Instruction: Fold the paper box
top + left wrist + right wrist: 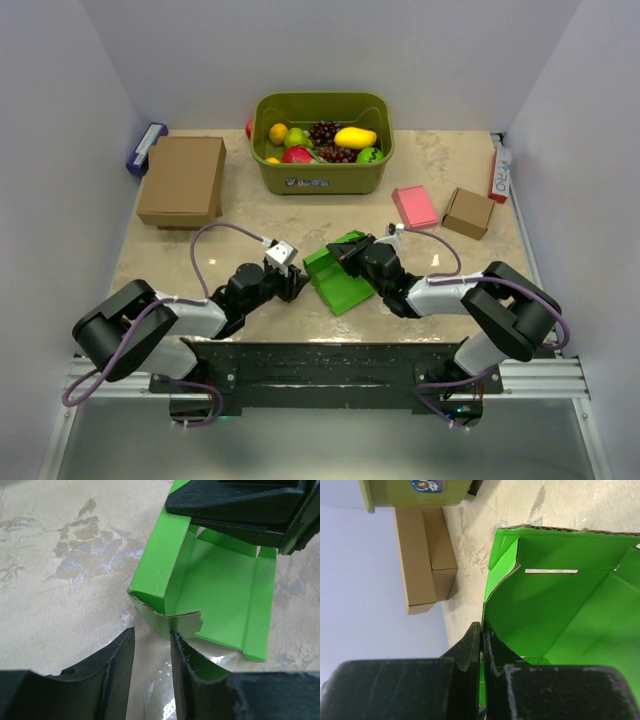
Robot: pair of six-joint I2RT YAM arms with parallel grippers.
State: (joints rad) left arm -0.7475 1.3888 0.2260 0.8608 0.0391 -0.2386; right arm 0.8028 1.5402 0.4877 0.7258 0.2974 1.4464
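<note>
Centrally on the table, the paper box lies half-folded, the right gripper pinched on one raised wall, the left gripper parted and empty just beside its corner.

table | paper box | fruit bin | pink box | large brown box
</note>
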